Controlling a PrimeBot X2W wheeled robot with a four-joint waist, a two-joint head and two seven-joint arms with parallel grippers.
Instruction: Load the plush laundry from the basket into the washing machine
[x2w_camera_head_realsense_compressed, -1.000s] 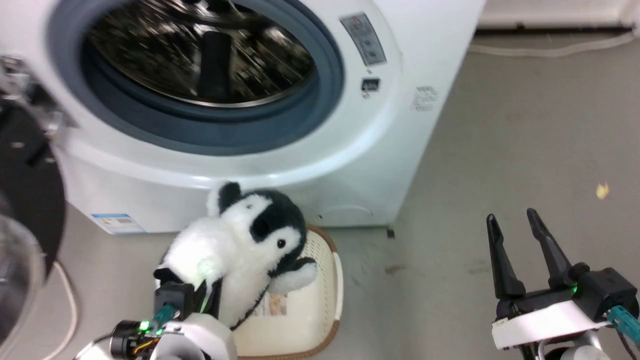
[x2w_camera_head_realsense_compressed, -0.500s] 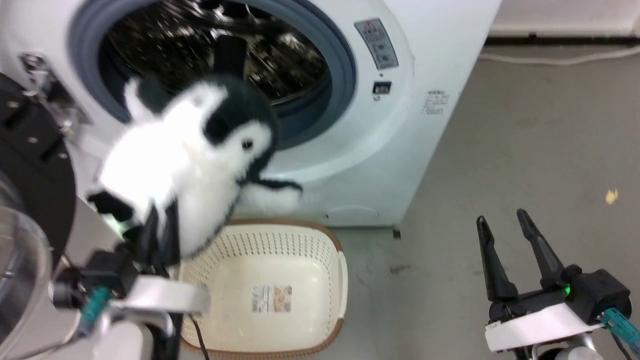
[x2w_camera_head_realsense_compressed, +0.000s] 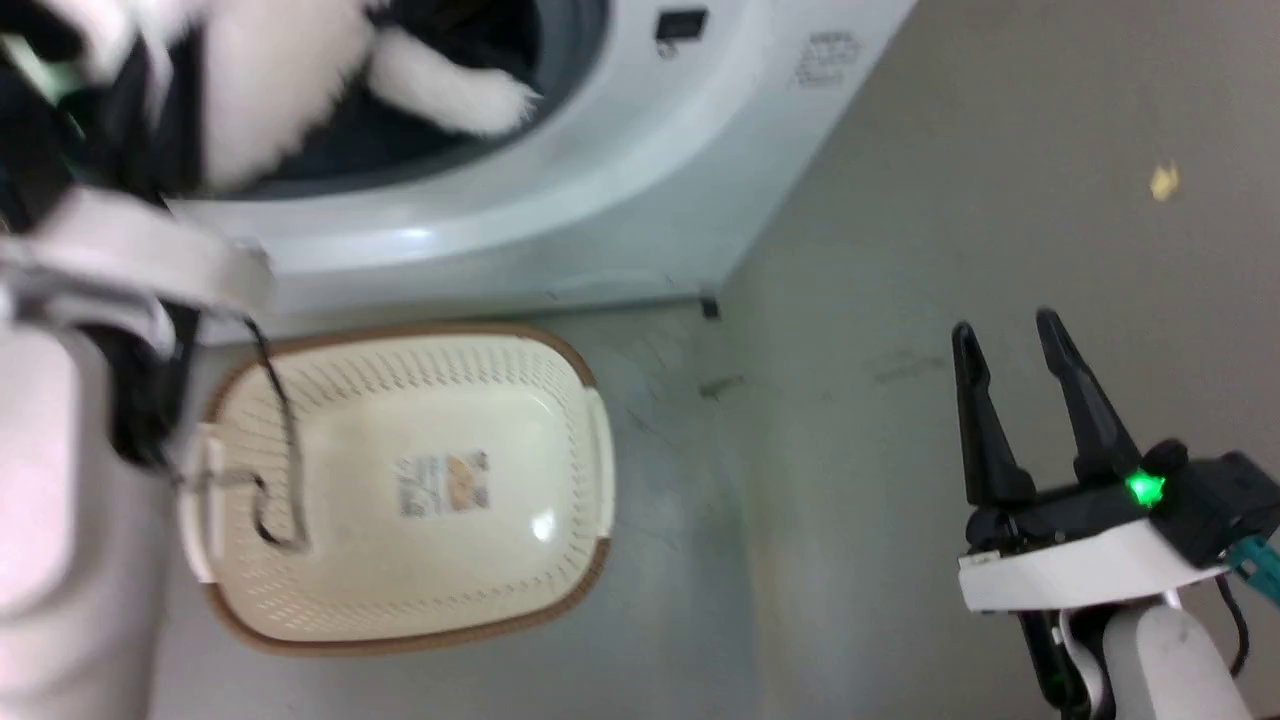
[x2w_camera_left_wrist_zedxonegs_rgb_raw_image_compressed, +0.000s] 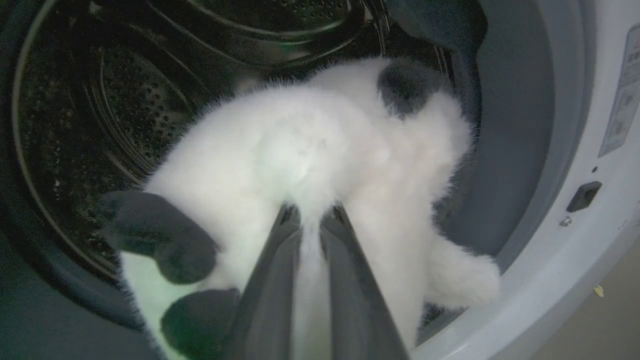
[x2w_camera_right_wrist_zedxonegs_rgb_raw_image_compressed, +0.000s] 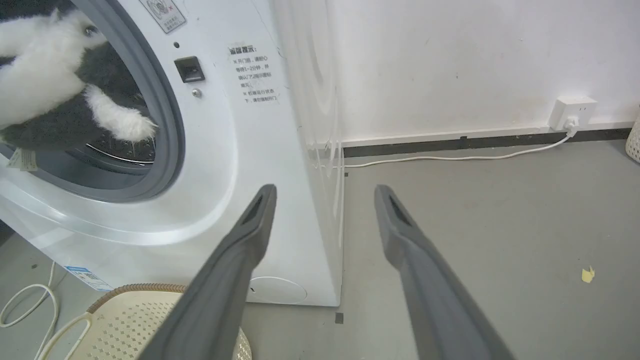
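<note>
Pinching a tuft of white fur between its two long dark fingers (x2w_camera_left_wrist_zedxonegs_rgb_raw_image_compressed: 272, 280), the left gripper (x2w_camera_left_wrist_zedxonegs_rgb_raw_image_compressed: 312, 212) has its jaws drawn almost together, with only that fold of fluff between them. In it hangs the plush penguin (x2w_camera_left_wrist_zedxonegs_rgb_raw_image_compressed: 310, 160), carried in the mouth of the washing machine (x2w_camera_head_realsense_compressed: 600, 200). The toy's body is over the dark perforated drum (x2w_camera_left_wrist_zedxonegs_rgb_raw_image_compressed: 100, 100), its black limbs are toward the left of the left wrist view, and one white flipper (x2w_camera_head_realsense_compressed: 460, 95) trails over the grey door seal (x2w_camera_left_wrist_zedxonegs_rgb_raw_image_compressed: 515, 125). Whether the toy touches the drum cannot be told. On the floor (x2w_camera_head_realsense_compressed: 850, 500) just in front of the machine sits the cream basket (x2w_camera_head_realsense_compressed: 450, 365), with a label sticker (x2w_camera_head_realsense_compressed: 440, 483) showing on its inner bottom. Farther right, well apart from basket and machine, the right gripper (x2w_camera_head_realsense_compressed: 1005, 325) hovers over the grey floor with its jaws spread wide and nothing between them; its wrist view shows the same gap (x2w_camera_right_wrist_zedxonegs_rgb_raw_image_compressed: 325, 188). A small yellow scrap (x2w_camera_head_realsense_compressed: 1162, 180) lies on the floor beyond it. At the right of the right wrist view, a white cable (x2w_camera_right_wrist_zedxonegs_rgb_raw_image_compressed: 450, 157) runs along the wall's foot to a wall socket (x2w_camera_right_wrist_zedxonegs_rgb_raw_image_compressed: 571, 112).
</note>
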